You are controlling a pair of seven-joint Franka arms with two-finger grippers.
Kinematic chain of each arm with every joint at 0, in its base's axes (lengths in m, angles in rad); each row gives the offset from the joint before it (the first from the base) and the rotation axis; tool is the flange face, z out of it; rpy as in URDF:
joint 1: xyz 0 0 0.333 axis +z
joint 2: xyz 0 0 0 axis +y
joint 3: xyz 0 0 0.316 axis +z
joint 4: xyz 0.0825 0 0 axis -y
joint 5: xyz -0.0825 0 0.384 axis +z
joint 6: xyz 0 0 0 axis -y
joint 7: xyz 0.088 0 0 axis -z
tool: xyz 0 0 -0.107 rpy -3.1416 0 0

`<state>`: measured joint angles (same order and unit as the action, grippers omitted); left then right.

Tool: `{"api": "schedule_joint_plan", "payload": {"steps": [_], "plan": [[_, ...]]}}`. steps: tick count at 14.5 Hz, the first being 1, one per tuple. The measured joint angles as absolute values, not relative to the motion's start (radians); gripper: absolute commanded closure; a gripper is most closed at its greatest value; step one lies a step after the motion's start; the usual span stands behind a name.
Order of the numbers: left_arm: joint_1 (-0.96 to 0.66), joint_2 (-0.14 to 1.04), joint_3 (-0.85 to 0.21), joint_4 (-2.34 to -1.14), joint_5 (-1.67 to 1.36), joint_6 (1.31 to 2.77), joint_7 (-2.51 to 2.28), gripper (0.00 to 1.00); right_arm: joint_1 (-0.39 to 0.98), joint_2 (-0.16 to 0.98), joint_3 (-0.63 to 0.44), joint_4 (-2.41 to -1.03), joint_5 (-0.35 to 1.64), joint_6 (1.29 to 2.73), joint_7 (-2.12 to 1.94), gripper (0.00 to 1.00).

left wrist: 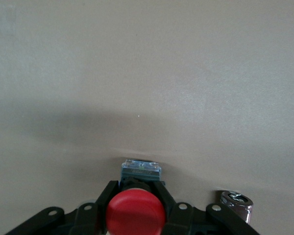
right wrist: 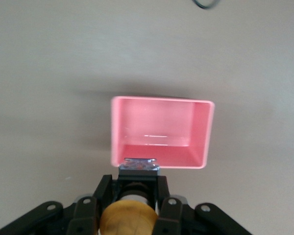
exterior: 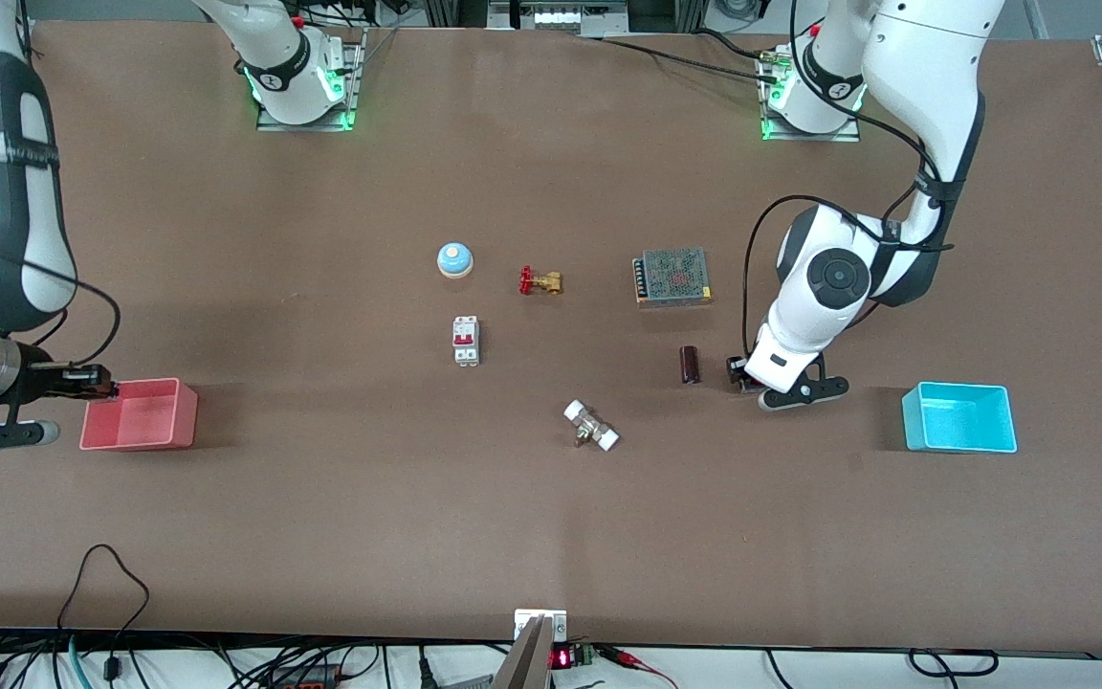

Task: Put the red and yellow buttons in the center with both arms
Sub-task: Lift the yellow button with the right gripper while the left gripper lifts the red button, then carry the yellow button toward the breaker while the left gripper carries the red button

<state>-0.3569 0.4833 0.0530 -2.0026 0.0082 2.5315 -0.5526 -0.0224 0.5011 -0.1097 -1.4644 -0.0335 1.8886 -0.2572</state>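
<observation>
My left gripper (exterior: 736, 371) is shut on the red button (left wrist: 136, 214), whose red cap fills the space between the black fingers (left wrist: 104, 197) in the left wrist view. It is low over the bare brown table, beside a dark red cylinder (exterior: 691, 365). My right gripper (exterior: 97, 385) is shut on the yellow button (right wrist: 129, 219). It is at the edge of the pink bin (exterior: 142, 414) at the right arm's end of the table. In the front view both buttons are hidden by the grippers.
A blue bell (exterior: 454, 259), a brass valve (exterior: 540, 281), a white circuit breaker (exterior: 466, 340), a mesh power supply (exterior: 672, 277) and a white-ended fitting (exterior: 591, 426) lie around the middle. A cyan bin (exterior: 958, 417) stands at the left arm's end.
</observation>
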Motion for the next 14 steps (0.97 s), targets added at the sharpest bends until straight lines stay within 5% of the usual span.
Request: {"api": "schedule_joint_plan", "payload": {"steps": [8,13,14], "plan": [[-0.361,0.483,0.048,-2.004,0.008,2.534,-0.584,0.99,0.288,0.544,-0.102,-1.506,0.075,1.886,0.036,0.61],[-0.368,0.483,0.028,-2.004,0.008,2.534,-0.584,0.99,0.343,0.591,-0.103,-1.594,0.076,2.014,0.138,0.61],[-0.369,0.483,0.024,-2.004,0.008,2.534,-0.584,0.92,0.346,0.593,-0.103,-1.616,0.077,2.037,0.167,0.61]]}}
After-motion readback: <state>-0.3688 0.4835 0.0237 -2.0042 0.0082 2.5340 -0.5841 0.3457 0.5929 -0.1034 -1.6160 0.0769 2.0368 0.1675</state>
